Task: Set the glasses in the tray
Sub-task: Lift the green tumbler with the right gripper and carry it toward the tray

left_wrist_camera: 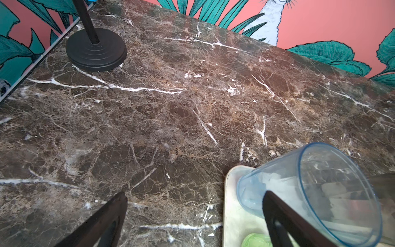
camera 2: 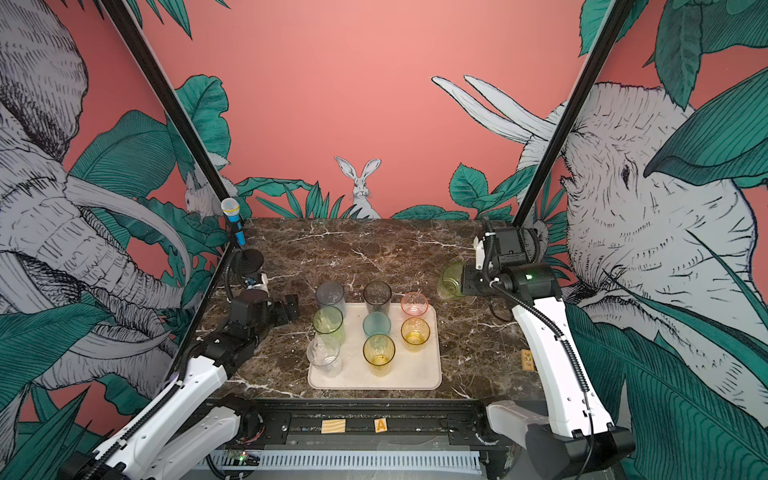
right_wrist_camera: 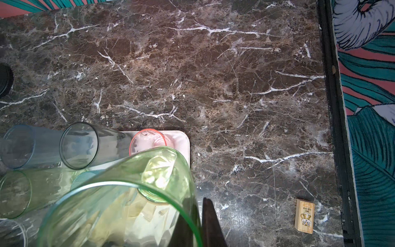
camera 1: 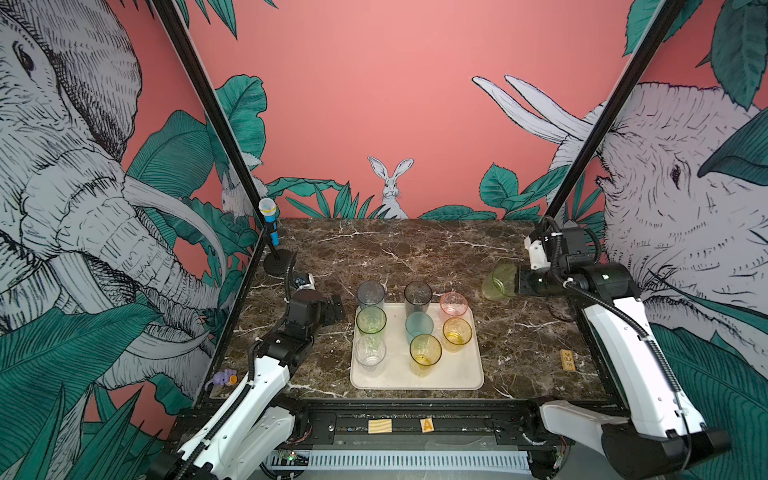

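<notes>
Right jaws: I saw them clamped on the wall of the pale green glass [camera 1: 500, 281], one finger inside its rim.
Pale green glass: it was held tilted in the air, off the tray [camera 1: 415, 380], at the tray's 2 o'clock, over the counter [camera 1: 415, 249].
Left jaws: I had them spread wide and empty at the tray's 10 o'clock, near the grey-blue glass [camera 1: 370, 294].
Other glasses [camera 1: 425, 351]: eight stood upright on the tray.
</notes>
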Motion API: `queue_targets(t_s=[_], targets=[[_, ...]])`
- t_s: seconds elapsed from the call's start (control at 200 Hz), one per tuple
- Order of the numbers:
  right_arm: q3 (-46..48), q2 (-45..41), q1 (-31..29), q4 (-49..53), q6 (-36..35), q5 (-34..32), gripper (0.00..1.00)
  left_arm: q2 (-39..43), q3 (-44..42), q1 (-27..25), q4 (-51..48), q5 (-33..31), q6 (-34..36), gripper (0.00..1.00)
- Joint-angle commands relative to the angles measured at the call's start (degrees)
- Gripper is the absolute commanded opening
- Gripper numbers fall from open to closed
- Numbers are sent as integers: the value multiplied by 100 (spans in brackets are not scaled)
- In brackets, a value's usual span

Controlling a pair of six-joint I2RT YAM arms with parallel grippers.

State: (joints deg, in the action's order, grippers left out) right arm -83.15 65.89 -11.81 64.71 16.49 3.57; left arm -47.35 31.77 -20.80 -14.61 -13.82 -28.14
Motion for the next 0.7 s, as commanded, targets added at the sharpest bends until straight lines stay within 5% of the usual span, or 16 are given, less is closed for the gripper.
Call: queue_targets(t_s=[0.0, 0.695], targets=[[124, -352, -211, 177, 76, -25, 0, 26, -61, 16, 106, 77, -95, 100], [2043, -2038, -2662, 162, 1153, -912, 0, 44, 18, 17, -51, 218, -165, 99]])
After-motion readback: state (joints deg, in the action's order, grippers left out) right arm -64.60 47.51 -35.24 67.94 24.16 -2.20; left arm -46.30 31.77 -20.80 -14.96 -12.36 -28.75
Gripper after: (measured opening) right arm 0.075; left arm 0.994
